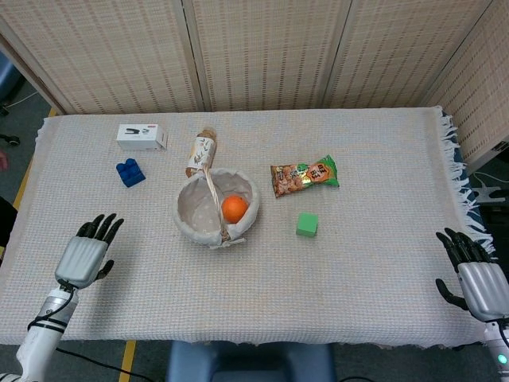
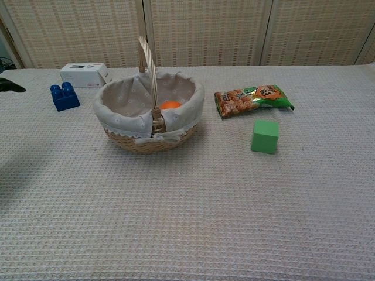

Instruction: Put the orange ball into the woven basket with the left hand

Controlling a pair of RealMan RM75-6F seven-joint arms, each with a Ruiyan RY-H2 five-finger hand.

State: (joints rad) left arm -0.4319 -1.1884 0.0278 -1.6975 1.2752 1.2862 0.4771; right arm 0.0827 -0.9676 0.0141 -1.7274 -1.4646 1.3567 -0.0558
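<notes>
The orange ball (image 1: pixel 233 209) lies inside the woven basket (image 1: pixel 195 227), right of its upright handle; in the chest view only the ball's top (image 2: pixel 170 105) shows over the white lining of the basket (image 2: pixel 126 113). My left hand (image 1: pixel 86 254) is open near the table's front left, far from the basket, fingers spread and holding nothing. A dark fingertip of it (image 2: pixel 12 87) shows at the chest view's left edge. My right hand (image 1: pixel 474 274) hangs open off the front right corner.
A blue brick (image 1: pixel 130 172), a white box (image 1: pixel 141 136) and a small bottle (image 1: pixel 202 153) lie behind and left of the basket. A snack bag (image 1: pixel 304 176) and a green cube (image 1: pixel 306 224) sit to its right. The fringed cloth edge (image 1: pixel 455 171) runs along the right.
</notes>
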